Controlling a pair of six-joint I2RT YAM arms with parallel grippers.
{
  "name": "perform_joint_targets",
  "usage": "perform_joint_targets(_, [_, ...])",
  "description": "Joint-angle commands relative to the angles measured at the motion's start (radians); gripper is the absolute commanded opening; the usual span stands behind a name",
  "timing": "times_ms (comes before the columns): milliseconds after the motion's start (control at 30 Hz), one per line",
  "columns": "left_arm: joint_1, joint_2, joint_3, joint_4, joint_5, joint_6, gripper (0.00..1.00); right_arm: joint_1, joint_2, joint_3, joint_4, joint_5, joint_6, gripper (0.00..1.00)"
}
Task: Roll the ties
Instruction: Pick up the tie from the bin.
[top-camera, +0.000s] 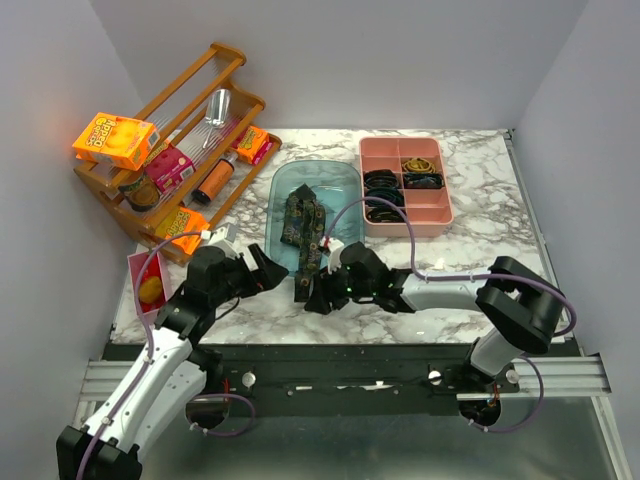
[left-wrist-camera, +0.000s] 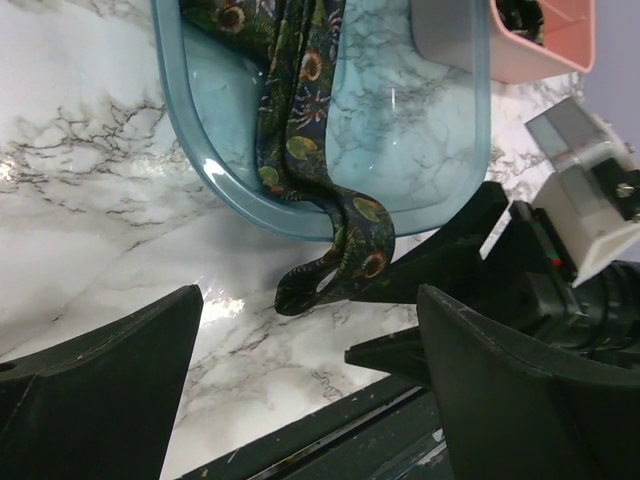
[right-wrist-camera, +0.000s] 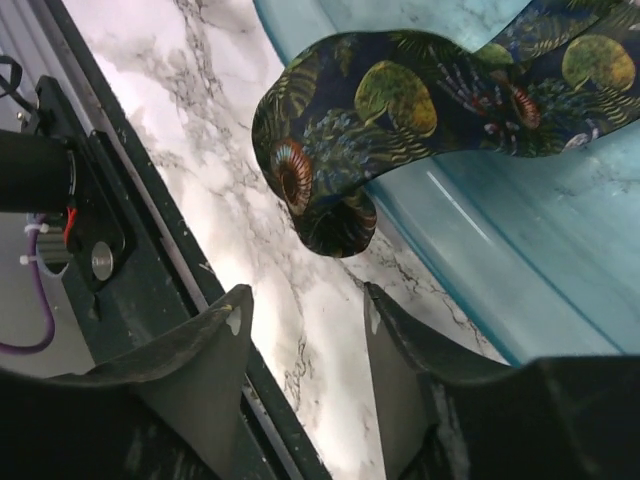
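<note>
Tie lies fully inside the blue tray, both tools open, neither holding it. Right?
No. The tie spills over the tray rim, its end on the table; see left wrist view. The left tool and right tool are open, neither holding it.

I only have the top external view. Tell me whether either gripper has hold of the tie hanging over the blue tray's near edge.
Observer: Not the right one. In its wrist view the right gripper is open, and the tie curls just ahead of its fingers, not between them.
Operator: Report the left one.
Observer: The left gripper is open wide too. Its wrist view shows the tie's end lying beyond its fingertips, on the marble table.
Operator: Describe that end.
Observer: It drops over the rim of the blue tray and folds back into a loose curl, not a tight roll.
</note>
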Motion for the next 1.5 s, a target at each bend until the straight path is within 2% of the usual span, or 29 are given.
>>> perform_joint_targets(0, [0.006, -0.042, -0.023, 0.067, 0.035, -0.054, 0.99, 0.011, 0.004, 0.006, 0.068, 0.039, 0.017, 0.55])
perform_joint_targets(200, [0.006, -0.052, -0.058, 0.087, 0.032, -0.074, 0.99, 0.013, 0.02, -0.004, 0.137, 0.047, 0.027, 0.5])
perform_joint_targets(267, [0.006, -0.055, -0.066, 0.091, 0.029, -0.08, 0.99, 0.016, 0.037, 0.016, 0.119, 0.062, 0.031, 0.41])
perform_joint_targets(333, [0.006, -0.064, -0.069, 0.094, 0.026, -0.082, 0.99, 0.017, 0.059, 0.03, 0.101, 0.105, 0.039, 0.39])
perform_joint_targets(367, [0.006, -0.064, -0.07, 0.096, 0.025, -0.083, 0.99, 0.016, 0.062, 0.036, 0.092, 0.113, 0.037, 0.35])
perform_joint_targets(600, [0.006, -0.069, -0.075, 0.1, 0.022, -0.086, 0.99, 0.02, 0.062, 0.052, 0.039, 0.19, 0.053, 0.34])
perform_joint_targets(900, [0.006, -0.073, -0.089, 0.107, 0.02, -0.086, 0.98, 0.025, 0.064, 0.052, 0.098, 0.148, 0.031, 0.33])
perform_joint_targets(933, [0.006, -0.073, -0.089, 0.105, 0.02, -0.085, 0.98, 0.026, 0.067, 0.052, 0.102, 0.136, 0.027, 0.27])
perform_joint_targets(967, [0.006, -0.078, -0.089, 0.105, 0.02, -0.085, 0.98, 0.025, 0.067, 0.055, 0.108, 0.131, 0.028, 0.14])
perform_joint_targets(1100, [0.006, -0.107, -0.09, 0.102, 0.017, -0.072, 0.98, 0.026, 0.042, 0.052, 0.131, 0.088, 0.036, 0.02])
perform_joint_targets(1467, [0.006, -0.178, -0.092, 0.09, -0.001, -0.088, 0.97, 0.023, -0.015, 0.16, 0.09, 0.024, 0.161, 0.01])
